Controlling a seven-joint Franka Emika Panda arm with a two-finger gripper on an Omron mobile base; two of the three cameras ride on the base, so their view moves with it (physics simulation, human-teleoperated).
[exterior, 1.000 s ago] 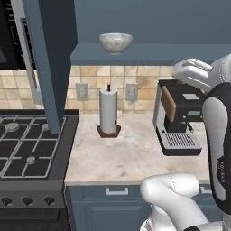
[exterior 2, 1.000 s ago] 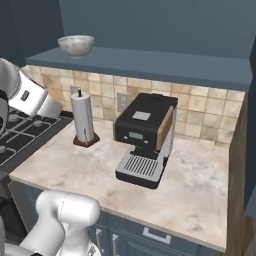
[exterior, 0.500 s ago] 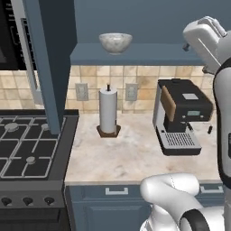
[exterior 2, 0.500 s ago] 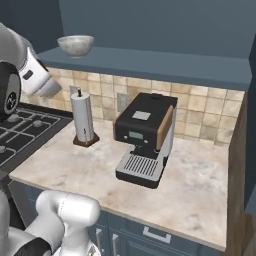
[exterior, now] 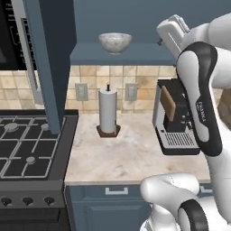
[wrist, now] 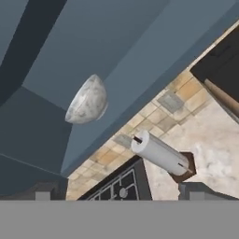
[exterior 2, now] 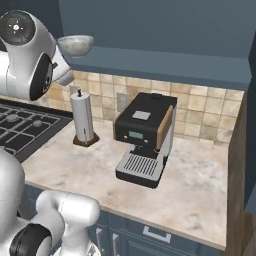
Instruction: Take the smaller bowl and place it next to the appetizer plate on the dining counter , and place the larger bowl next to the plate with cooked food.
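The smaller bowl [exterior: 115, 42] is a deep grey-white marbled bowl standing upright on a blue shelf [exterior: 135, 56] above the tiled wall; it also shows in the right base view [exterior 2: 76, 45]. In the hand view the bowl [wrist: 87, 100] lies upper left of centre, some way off. My gripper [wrist: 119, 193] is open, its two tips far apart with nothing between them. In the left base view my white hand [exterior: 171, 31] is up at shelf height, to the right of the bowl and apart from it. The larger bowl, both plates and the dining counter are out of view.
A paper towel roll [exterior: 108, 110] stands on the beige counter [exterior: 122, 158] below the shelf. A black coffee machine [exterior: 173, 117] sits to its right under my arm. A gas stove [exterior: 27, 149] is at the left, beside a blue upright panel [exterior: 47, 67].
My arm has swung upward: the hand rose from beside the coffee machine to shelf height. The bowl and the counter things have not moved.
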